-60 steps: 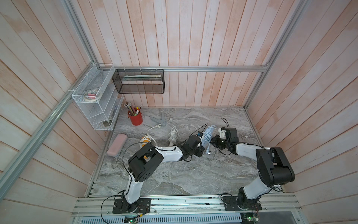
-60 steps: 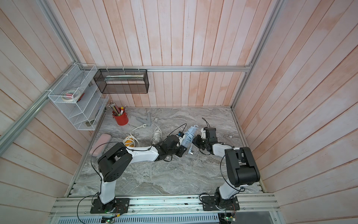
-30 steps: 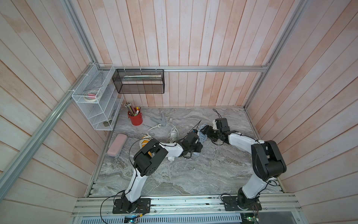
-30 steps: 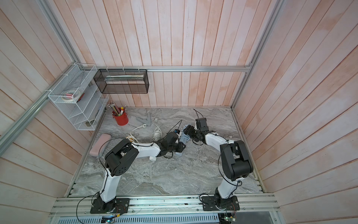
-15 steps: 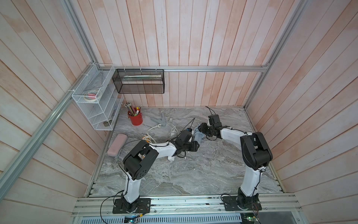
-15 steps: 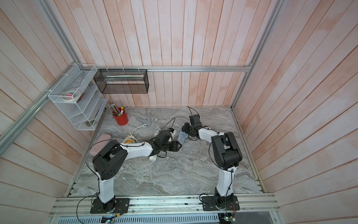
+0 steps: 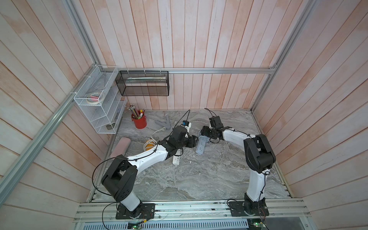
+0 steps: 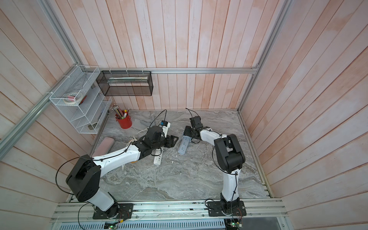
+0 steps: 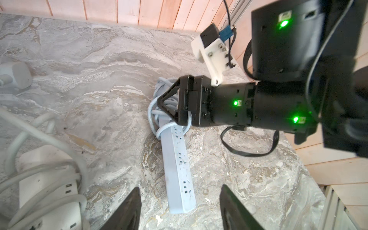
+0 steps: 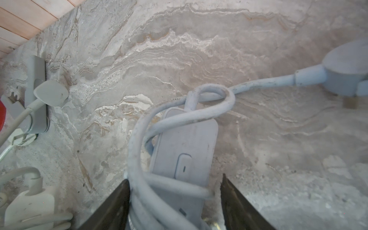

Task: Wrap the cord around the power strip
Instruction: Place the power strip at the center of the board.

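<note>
In both top views the right gripper (image 7: 203, 136) hides the far end of the blue power strip (image 7: 200, 147), and the left arm (image 7: 151, 156) covers most of the white power strip (image 7: 176, 160). In the right wrist view the plug (image 10: 347, 71) is blurred and cut off by the picture's edge. Whether the fingers pinch the cord (image 10: 211, 93) cannot be told.

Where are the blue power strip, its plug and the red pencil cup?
blue power strip (image 9: 177, 165): left wrist view, bare socket face.
plug (image 10: 346, 65): right wrist view, round head.
red pencil cup (image 7: 139, 123): a top view, outer wall.
</note>
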`<state>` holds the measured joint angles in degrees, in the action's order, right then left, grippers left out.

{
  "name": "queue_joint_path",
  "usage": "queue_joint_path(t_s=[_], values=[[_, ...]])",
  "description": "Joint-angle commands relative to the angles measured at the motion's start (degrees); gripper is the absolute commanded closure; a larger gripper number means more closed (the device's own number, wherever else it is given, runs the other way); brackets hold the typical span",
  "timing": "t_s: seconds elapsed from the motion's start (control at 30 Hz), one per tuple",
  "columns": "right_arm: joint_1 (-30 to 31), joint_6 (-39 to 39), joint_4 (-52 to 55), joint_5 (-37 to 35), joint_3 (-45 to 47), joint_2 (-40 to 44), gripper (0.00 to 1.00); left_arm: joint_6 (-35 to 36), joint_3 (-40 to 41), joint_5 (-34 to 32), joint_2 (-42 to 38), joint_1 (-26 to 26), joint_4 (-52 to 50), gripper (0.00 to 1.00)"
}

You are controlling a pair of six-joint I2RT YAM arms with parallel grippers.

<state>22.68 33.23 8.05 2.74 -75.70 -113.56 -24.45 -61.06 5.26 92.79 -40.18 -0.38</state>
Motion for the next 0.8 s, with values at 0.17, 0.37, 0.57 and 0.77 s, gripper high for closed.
queue_joint_path(t_s=[0.17,0.37,0.57,0.77], values=[[-0.35,-3.26,8.66,-1.39,-4.5,0.92,0.22,2.62,0.64,-1.19,-1.52,0.06,-0.9,0.36],[-0.31,-3.09,9.28,-2.15,-4.4,3.67,0.19,3.84,0.94,-2.68,-3.31,0.11,-1.25,0.36],[-0.35,-3.85,10.14,-3.08,-4.68,5.61,0.17,5.05,2.0,-3.67,-5.45,0.85,-0.55,0.36],[0.2,-7.34,7.79,-8.85,0.41,11.46,0.17,7.65,6.78,-8.33,-12.19,2.67,0.55,0.35]])
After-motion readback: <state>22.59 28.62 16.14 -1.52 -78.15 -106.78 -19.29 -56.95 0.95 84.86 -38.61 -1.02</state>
